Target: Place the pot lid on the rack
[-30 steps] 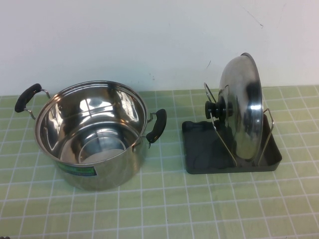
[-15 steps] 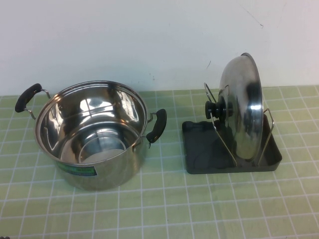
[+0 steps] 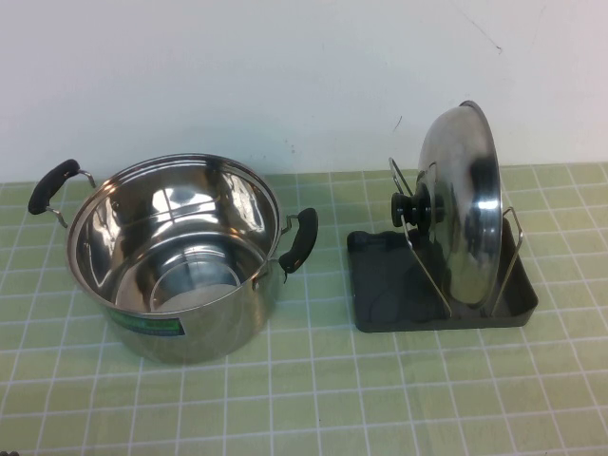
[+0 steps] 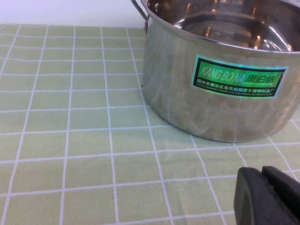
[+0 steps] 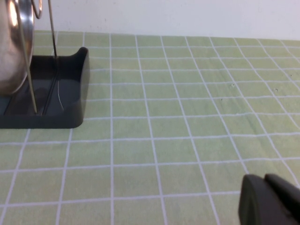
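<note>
The shiny pot lid (image 3: 465, 204) stands on edge between the wire loops of the dark grey rack (image 3: 385, 285), its black knob (image 3: 410, 209) facing the pot. In the right wrist view the lid's edge (image 5: 14, 47) and the rack (image 5: 70, 93) show at the side. My left gripper (image 4: 269, 194) is shut and empty, low over the cloth near the steel pot (image 4: 220, 75). My right gripper (image 5: 272, 199) is shut and empty, low over the cloth, well apart from the rack. Neither gripper shows in the high view.
The deep steel pot (image 3: 176, 252) with two black side handles stands to the left of the rack, uncovered. A green checked cloth (image 3: 304, 399) covers the table. A white wall runs along the back.
</note>
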### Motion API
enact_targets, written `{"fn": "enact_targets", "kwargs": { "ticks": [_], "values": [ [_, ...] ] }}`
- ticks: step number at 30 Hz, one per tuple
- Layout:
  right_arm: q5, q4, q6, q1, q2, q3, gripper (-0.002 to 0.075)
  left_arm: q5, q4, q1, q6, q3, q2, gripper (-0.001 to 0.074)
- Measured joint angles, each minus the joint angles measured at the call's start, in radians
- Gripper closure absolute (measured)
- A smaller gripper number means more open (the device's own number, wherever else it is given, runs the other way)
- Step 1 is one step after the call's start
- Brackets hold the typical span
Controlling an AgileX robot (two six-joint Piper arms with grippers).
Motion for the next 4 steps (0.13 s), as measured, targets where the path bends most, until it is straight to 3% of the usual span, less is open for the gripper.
{"fn": "enact_targets", "kwargs": {
  "ticks": [4],
  "values": [
    [0.000, 0.000, 0.000, 0.000, 0.000, 0.000, 0.0726, 0.000, 0.000, 0.000, 0.000, 0.000, 0.000, 0.0737]
  ]
}}
